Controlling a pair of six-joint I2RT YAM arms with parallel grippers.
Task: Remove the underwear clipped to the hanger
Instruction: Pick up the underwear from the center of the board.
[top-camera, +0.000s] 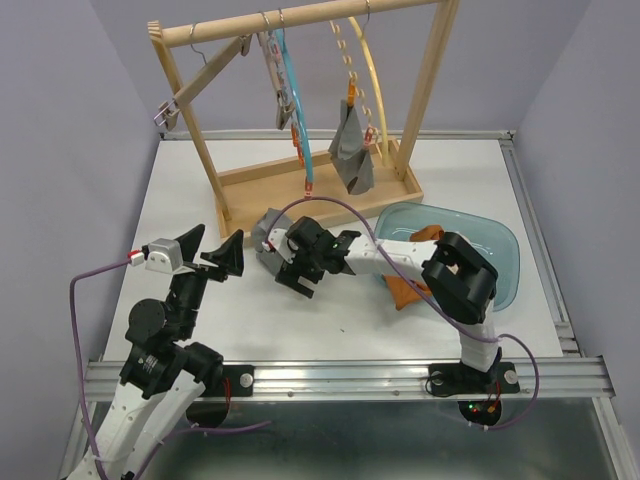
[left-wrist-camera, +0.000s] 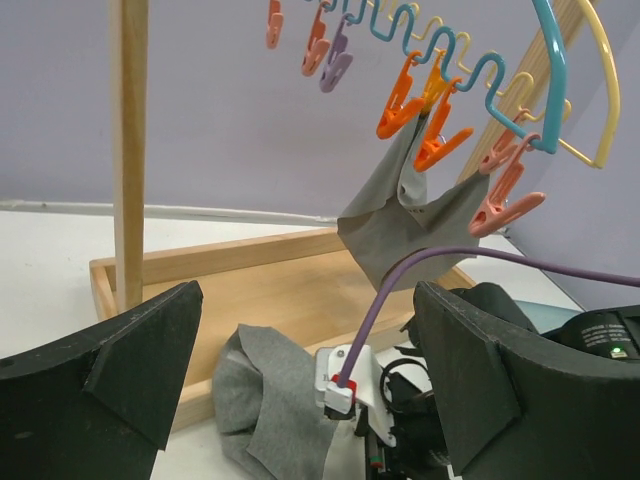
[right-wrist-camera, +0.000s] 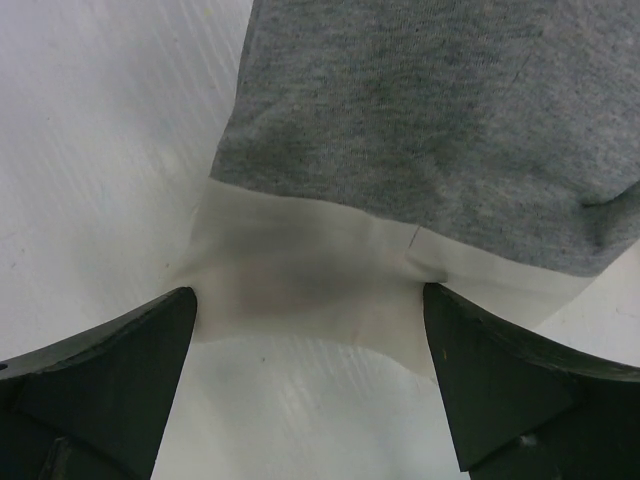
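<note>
grey cloth, two pieces counted. first piece: clipped grey underwear (top-camera: 350, 150) (left-wrist-camera: 400, 215), hung from orange clips (left-wrist-camera: 402, 100) under the wooden rack (top-camera: 425, 90), above the rack's tray; whether the clips belonged to the blue hanger (top-camera: 290, 85) or the yellow hanger (top-camera: 375, 70) could not be told. second piece: loose grey underwear (top-camera: 268, 235) (right-wrist-camera: 430, 120), crumpled flat on the white table (top-camera: 200, 190) just in front of the tray, with a pale band (right-wrist-camera: 300, 270) along its near edge.

orange-brown cloth, one piece: orange-brown garment (top-camera: 405, 292), lying at the rim of the blue tub (top-camera: 500, 255), partly hidden by the right arm.

hangers, four: one blue, one yellow, one plain wooden hanger (top-camera: 205, 80) at the rack's left end, one more beside the blue one.

grippers, two. right gripper (top-camera: 283, 268) (right-wrist-camera: 308, 300): jaws spread wide, holding nothing, poised directly over the loose grey underwear with the pale band lying between its fingers. left gripper (top-camera: 210, 245) (left-wrist-camera: 305, 295): jaws likewise wide apart and empty, raised off the table to the left of the loose grey underwear, the clipped grey underwear well beyond it and higher.
</note>
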